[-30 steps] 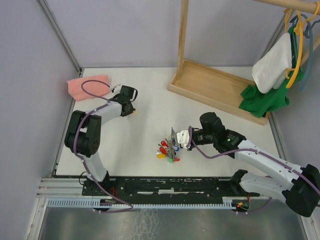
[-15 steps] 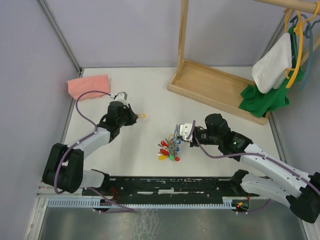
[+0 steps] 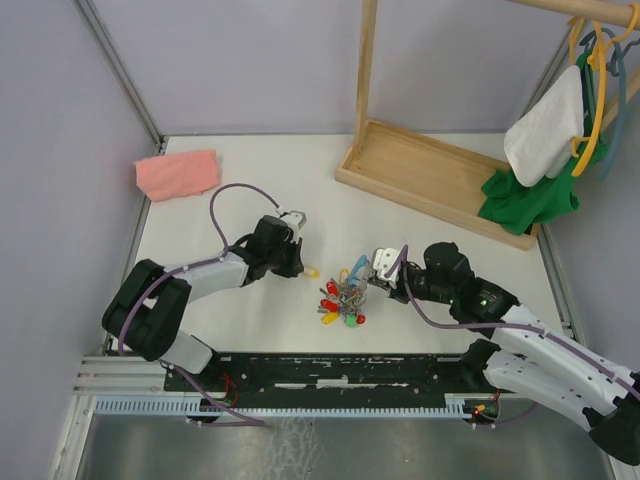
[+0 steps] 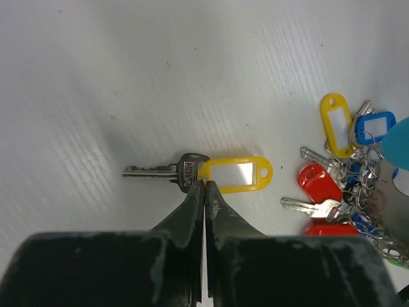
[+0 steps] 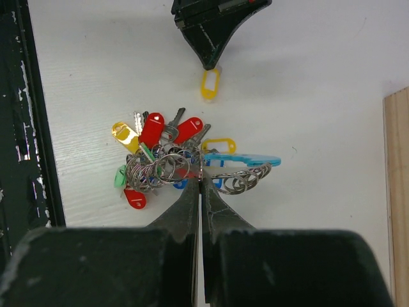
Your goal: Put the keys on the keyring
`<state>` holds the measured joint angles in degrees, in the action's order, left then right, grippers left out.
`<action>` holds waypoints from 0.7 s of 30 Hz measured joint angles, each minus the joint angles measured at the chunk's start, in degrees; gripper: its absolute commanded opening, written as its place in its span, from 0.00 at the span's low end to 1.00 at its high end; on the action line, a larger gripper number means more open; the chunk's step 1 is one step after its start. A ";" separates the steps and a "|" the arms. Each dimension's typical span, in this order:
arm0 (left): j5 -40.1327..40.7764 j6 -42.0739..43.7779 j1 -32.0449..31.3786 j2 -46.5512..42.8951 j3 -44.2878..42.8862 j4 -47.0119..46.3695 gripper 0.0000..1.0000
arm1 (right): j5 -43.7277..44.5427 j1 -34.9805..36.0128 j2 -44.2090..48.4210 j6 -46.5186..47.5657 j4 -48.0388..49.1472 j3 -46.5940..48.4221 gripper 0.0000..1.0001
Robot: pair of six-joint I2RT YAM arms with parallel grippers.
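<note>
Left jaws: pressed fully together, the tips pinching the key [image 4: 160, 171] where its dark head joins a yellow tag [image 4: 235, 174]
Key: silver, with the blade pointing away from the bunch and the tag towards it; it sits just left of the keyring [image 3: 343, 297] in the top view, near it but apart. I cannot tell whether it rests on the worktop [image 3: 250, 170] or hangs just above it
Right jaws: closed tight, the tips nipping into the tangle of wire rings at the middle of the keyring, just beside the blue tag [image 5: 243, 160]
Keyring: hangs from the right jaws at front centre, between the two arms. Red and yellow heads fan out from it towards the rail [image 3: 330, 368]
Green key: a green head [image 5: 119, 177] shows at the rail-side edge of the bunch, among the rings; I cannot tell whether it is threaded on
Left arm [image 3: 215, 272]: stretches low across the worktop towards the centre, a purple cable looping over it
Right arm [image 3: 480, 300]: reaches in from the right — its wrist points at the bunch
Cloth [image 3: 177, 173]: pink, folded, at the rear left corner, well apart from the keys
Rack [image 3: 430, 175]: wooden, at the rear right, with a tray base and an upright post
Garment [image 3: 525, 195]: green, hanging at the far right with a white towel [image 3: 545, 125] beside it on hangers
</note>
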<state>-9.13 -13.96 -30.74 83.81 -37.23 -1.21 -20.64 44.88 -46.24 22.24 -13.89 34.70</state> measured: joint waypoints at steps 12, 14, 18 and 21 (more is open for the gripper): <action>5.86 -0.46 -4.24 4.72 -6.29 9.20 0.29 | 1.66 0.13 3.37 -1.29 -1.42 -1.09 0.01; 6.64 -0.79 -4.85 4.52 -6.56 10.64 0.27 | 1.66 0.26 3.91 -1.42 -1.42 -1.09 0.01; 7.85 -1.16 -5.40 4.33 -7.43 12.39 0.18 | 1.44 0.50 4.04 -1.44 -1.36 -1.20 0.01; 8.81 -1.31 -5.40 4.31 -7.78 12.79 0.18 | 1.40 0.63 4.04 -1.46 -1.29 -1.40 0.01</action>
<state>-0.32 -15.27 -36.14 88.12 -45.01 11.57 -19.25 45.52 -42.19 20.78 -15.18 33.30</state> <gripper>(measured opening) 0.186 0.015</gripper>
